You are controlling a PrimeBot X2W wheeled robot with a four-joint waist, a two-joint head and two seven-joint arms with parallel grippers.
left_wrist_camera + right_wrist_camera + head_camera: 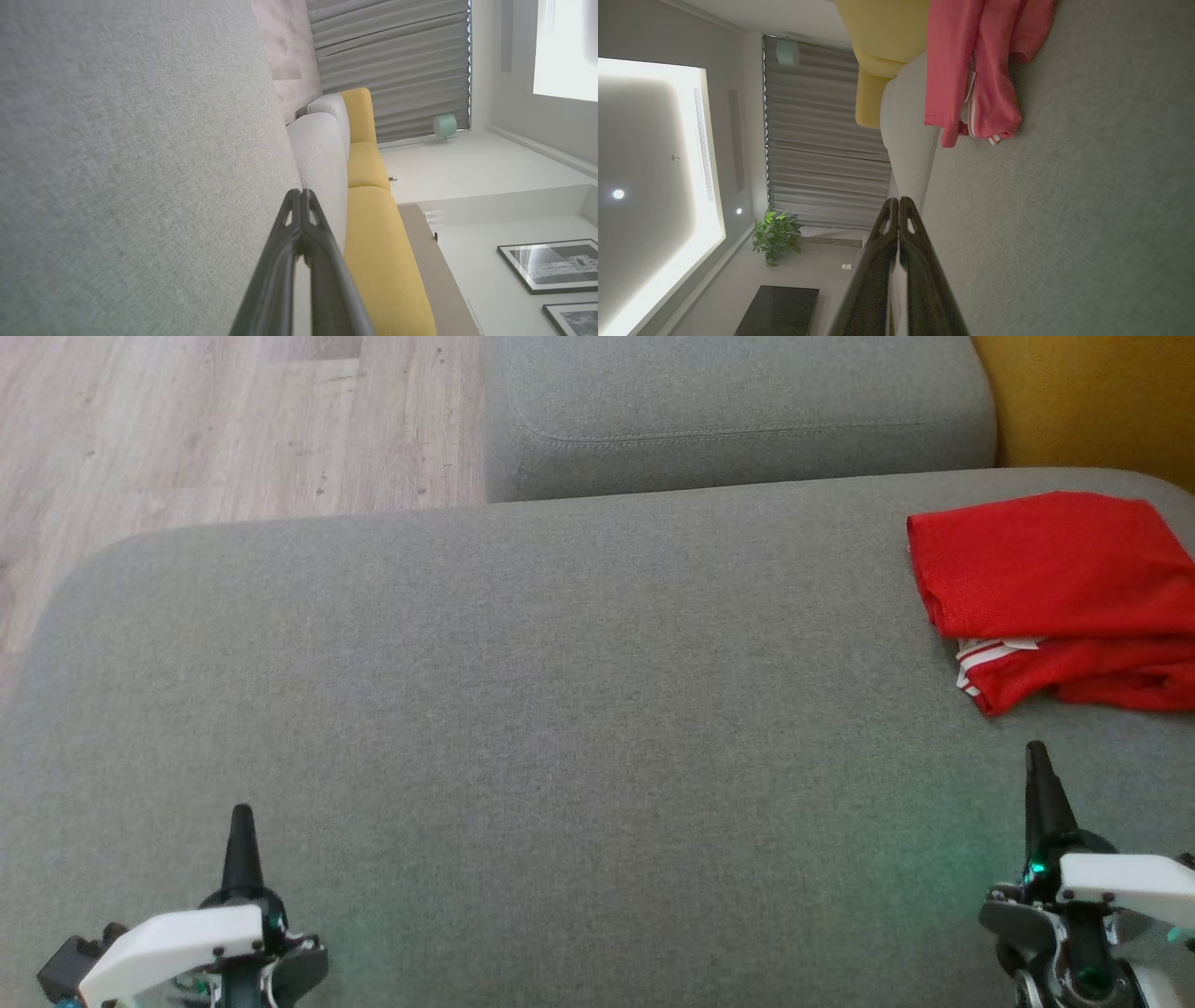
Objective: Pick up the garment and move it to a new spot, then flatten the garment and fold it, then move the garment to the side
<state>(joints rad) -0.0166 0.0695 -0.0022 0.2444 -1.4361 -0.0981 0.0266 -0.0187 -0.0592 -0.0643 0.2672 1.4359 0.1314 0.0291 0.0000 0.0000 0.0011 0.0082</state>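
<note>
One red garment lies lengthwise left-to-right (striped cuff at near edge).

I count one red garment; two grey cushions: near cushion, far cushion; two grippers: left gripper, right gripper.

Grey fabric sofa; pale wood floor beyond. Yellow cushions, grey pleated curtains, potted plant, framed pictures.

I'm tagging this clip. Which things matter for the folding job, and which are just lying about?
Job: red garment, grey sofa seat, left gripper, right gripper, both shut and empty.
Lying about: yellow sofa, potted plant, framed pictures, wooden floor.
</note>
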